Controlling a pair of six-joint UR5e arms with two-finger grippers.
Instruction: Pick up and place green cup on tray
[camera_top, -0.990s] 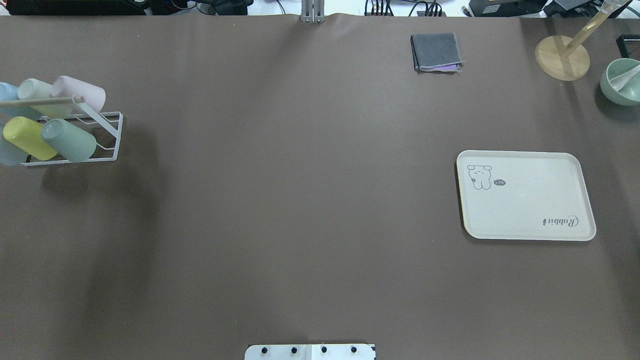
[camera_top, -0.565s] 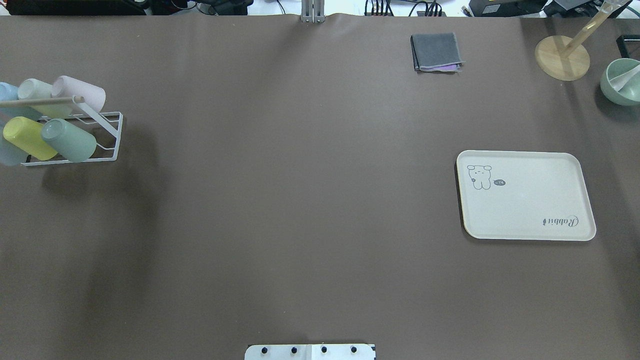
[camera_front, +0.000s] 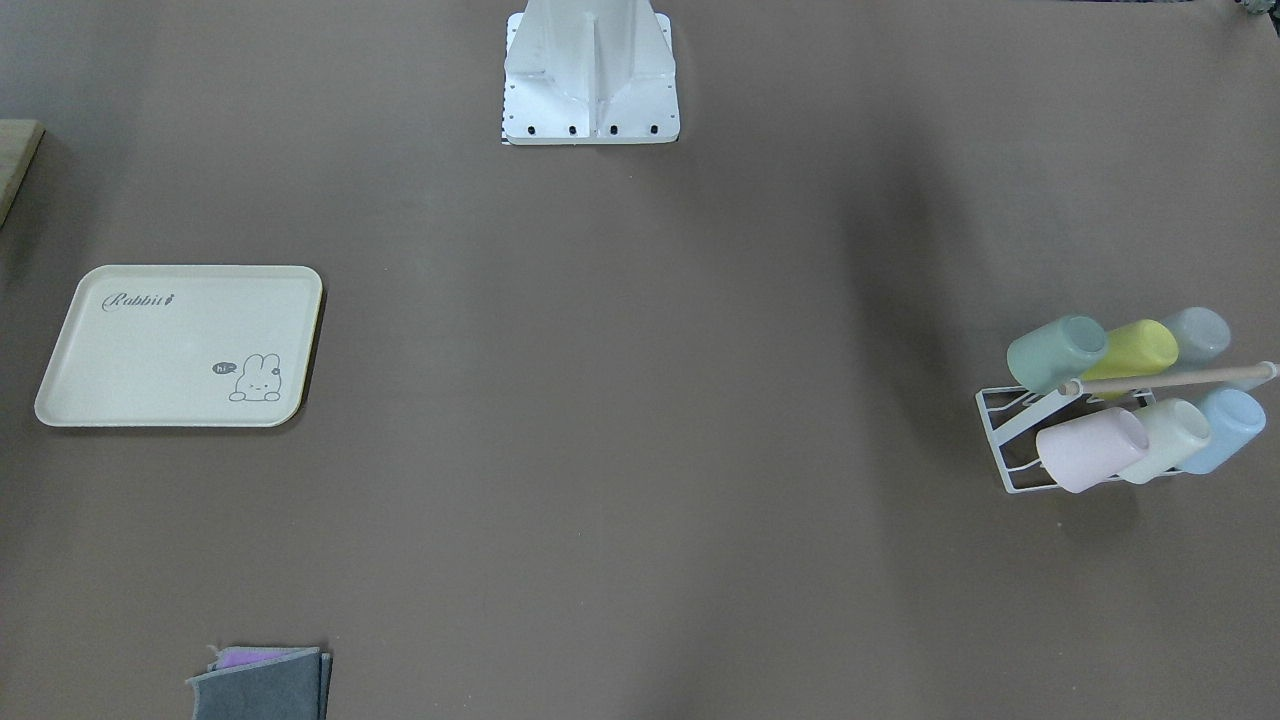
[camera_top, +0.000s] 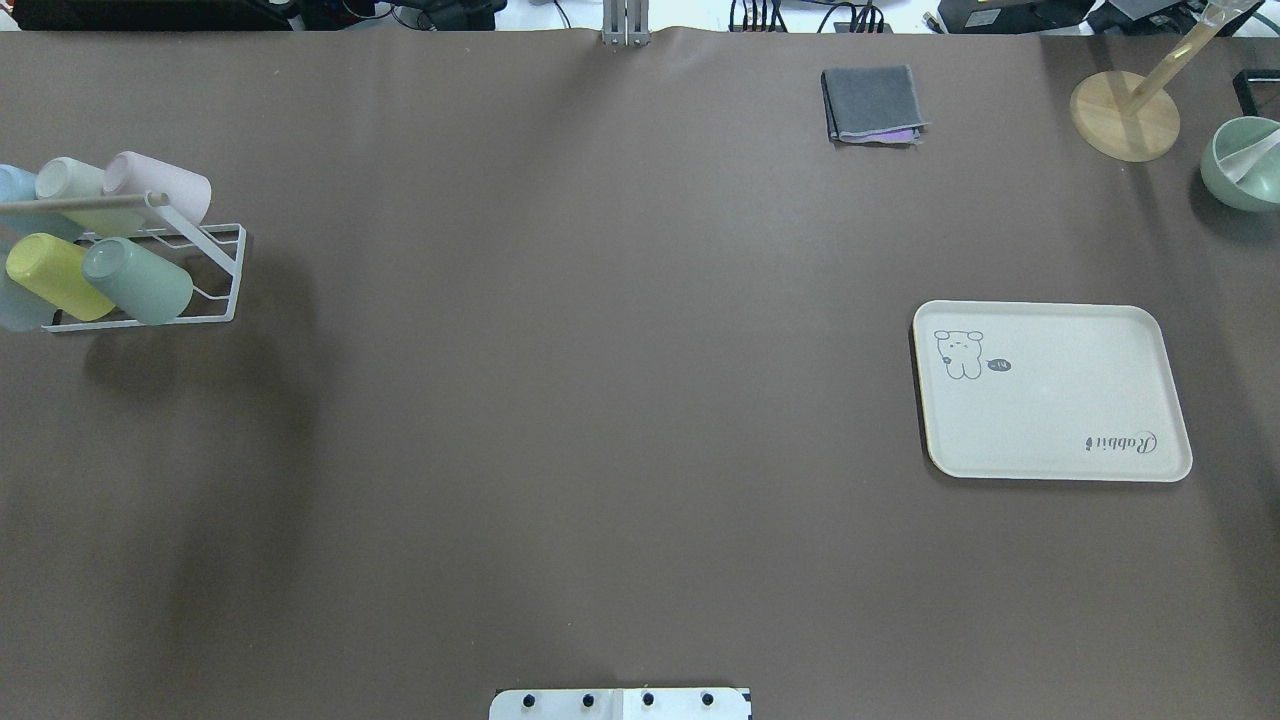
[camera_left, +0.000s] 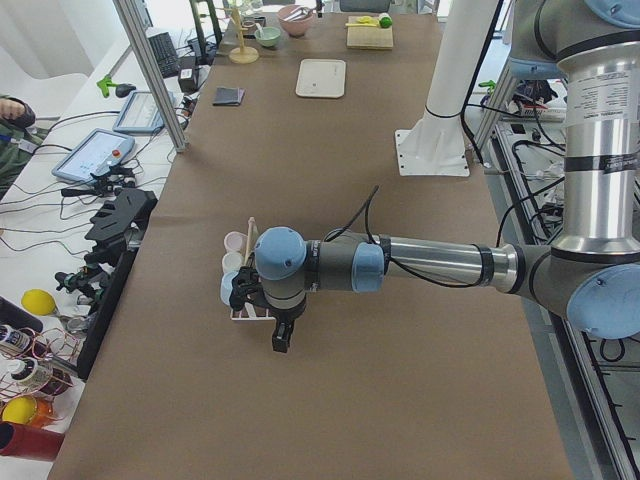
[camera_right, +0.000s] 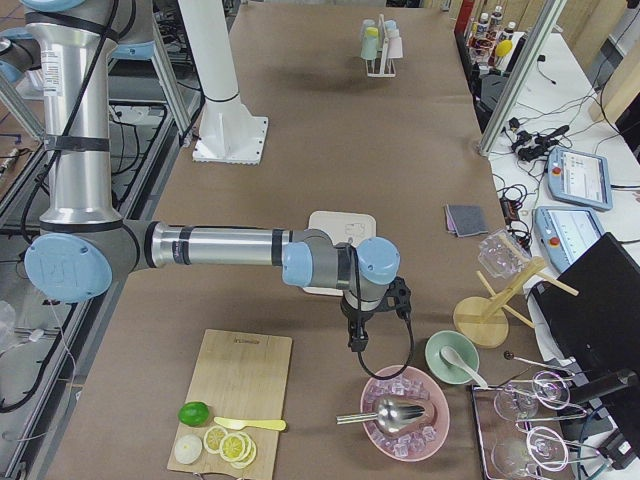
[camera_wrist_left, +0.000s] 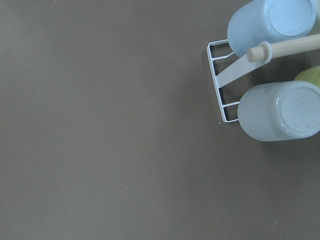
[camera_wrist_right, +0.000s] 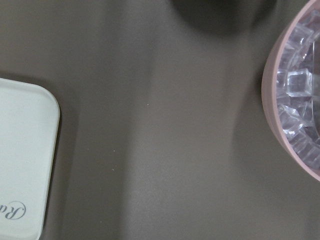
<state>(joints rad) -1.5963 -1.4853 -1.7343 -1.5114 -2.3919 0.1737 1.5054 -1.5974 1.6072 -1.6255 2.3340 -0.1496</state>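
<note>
The green cup (camera_top: 138, 281) lies tilted on a white wire rack (camera_top: 215, 268) at the table's left end, beside a yellow cup (camera_top: 55, 275). It also shows in the front-facing view (camera_front: 1055, 352). The cream tray (camera_top: 1050, 390) with "Rabbit" script lies bare on the right side. My left gripper (camera_left: 283, 338) hangs over the table just beside the rack, and I cannot tell if it is open. My right gripper (camera_right: 356, 340) hangs past the tray (camera_right: 342, 228), near a pink bowl, and I cannot tell its state. Neither gripper shows in the overhead or wrist views.
The rack also holds pink (camera_top: 160, 185), cream-mint (camera_top: 70, 182) and blue (camera_wrist_left: 280, 117) cups under a wooden bar (camera_top: 80, 203). A folded grey cloth (camera_top: 872, 103), a wooden stand (camera_top: 1125, 113) and a green bowl (camera_top: 1245, 162) sit at the far right. A pink bowl of ice (camera_wrist_right: 300, 105) lies beyond the tray.
</note>
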